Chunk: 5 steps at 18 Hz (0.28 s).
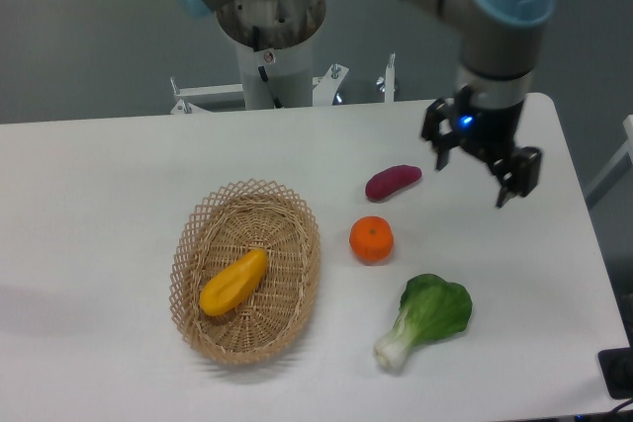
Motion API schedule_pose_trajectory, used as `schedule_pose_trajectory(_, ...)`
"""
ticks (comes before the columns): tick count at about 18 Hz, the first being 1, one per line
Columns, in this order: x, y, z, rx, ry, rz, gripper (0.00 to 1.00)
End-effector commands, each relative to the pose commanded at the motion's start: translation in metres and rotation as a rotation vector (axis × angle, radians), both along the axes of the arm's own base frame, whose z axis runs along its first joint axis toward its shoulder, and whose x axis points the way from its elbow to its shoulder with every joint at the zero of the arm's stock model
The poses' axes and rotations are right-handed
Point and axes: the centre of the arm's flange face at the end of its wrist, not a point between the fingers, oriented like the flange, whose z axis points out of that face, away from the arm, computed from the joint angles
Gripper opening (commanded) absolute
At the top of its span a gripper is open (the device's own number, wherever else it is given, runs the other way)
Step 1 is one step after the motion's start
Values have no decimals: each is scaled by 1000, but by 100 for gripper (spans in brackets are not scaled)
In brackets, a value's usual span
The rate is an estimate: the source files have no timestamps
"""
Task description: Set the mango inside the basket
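The yellow-orange mango point(233, 282) lies inside the oval wicker basket point(194, 240) at the left-centre of the table, resting on the basket's floor. My gripper point(478, 177) hangs above the right part of the table, far to the right of the basket and just right of the purple vegetable. Its two dark fingers stand apart with nothing between them, so it is open.
A purple oblong vegetable point(393, 182) lies right of the basket, a round orange point(371, 239) sits below it, and a green bok choy point(425, 317) lies near the front edge. The arm's base column point(269, 37) stands behind the table.
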Motion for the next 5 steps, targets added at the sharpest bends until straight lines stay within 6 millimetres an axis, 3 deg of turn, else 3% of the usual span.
schedule_pose_trajectory(5, -4, -6, 1, 16, -3, -8, 100)
